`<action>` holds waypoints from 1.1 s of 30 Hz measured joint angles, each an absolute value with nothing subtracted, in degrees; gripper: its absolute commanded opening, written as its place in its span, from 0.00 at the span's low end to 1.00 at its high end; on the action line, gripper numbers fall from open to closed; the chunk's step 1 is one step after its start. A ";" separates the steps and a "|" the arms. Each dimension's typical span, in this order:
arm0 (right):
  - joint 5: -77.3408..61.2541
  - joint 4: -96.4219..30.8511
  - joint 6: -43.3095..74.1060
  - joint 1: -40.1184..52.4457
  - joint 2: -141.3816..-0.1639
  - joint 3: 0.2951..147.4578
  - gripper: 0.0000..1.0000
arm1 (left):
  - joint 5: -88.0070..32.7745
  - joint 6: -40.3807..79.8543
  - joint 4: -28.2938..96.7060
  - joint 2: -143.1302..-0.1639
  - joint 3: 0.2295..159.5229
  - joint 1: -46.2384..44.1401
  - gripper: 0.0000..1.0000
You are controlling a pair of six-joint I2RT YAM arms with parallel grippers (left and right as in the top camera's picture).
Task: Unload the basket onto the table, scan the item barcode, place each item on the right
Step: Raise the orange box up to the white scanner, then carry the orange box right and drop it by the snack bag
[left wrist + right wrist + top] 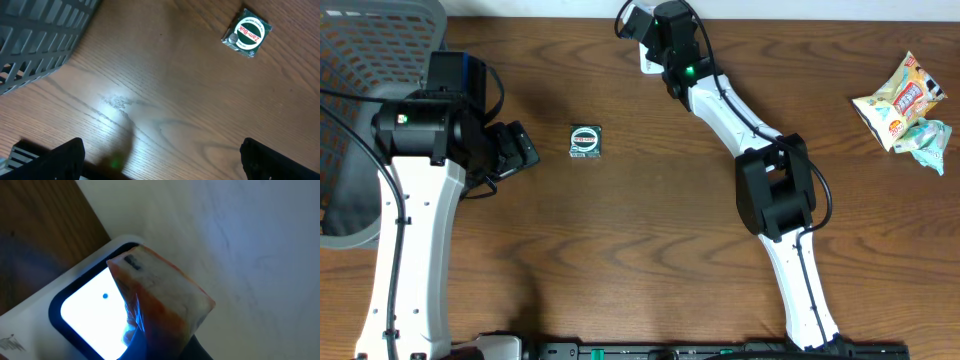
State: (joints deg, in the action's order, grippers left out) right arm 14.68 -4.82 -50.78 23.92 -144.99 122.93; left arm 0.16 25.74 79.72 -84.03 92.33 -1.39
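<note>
On the brown wooden table [650,240] a grey mesh basket [360,60] fills the far left corner, and two snack bags [905,100] lie together at the right edge. The left tool [162,159] hangs over bare wood with its fingers spread wide and nothing between them, a small green Zam-Buk tin [586,141] lying just beside it. At the table's far edge the right tool [642,28] is pinched shut on an orange-and-white packet [160,300], which sits tilted right in front of the glowing window of a white scanner [85,310].
</note>
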 measured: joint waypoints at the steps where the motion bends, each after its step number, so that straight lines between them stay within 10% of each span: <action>1: 14.68 -4.91 -50.65 23.83 -144.99 122.93 0.01 | 0.16 25.74 79.72 -84.03 92.33 -1.39 0.98; 33: 13.89 -25.43 -30.57 12.43 -129.91 123.07 0.01 | 0.16 25.74 79.70 -84.03 92.33 -1.39 0.98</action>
State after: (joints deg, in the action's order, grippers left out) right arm 13.89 -25.43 -30.57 12.43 -129.91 123.07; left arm 0.16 25.74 79.70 -84.03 92.33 -1.39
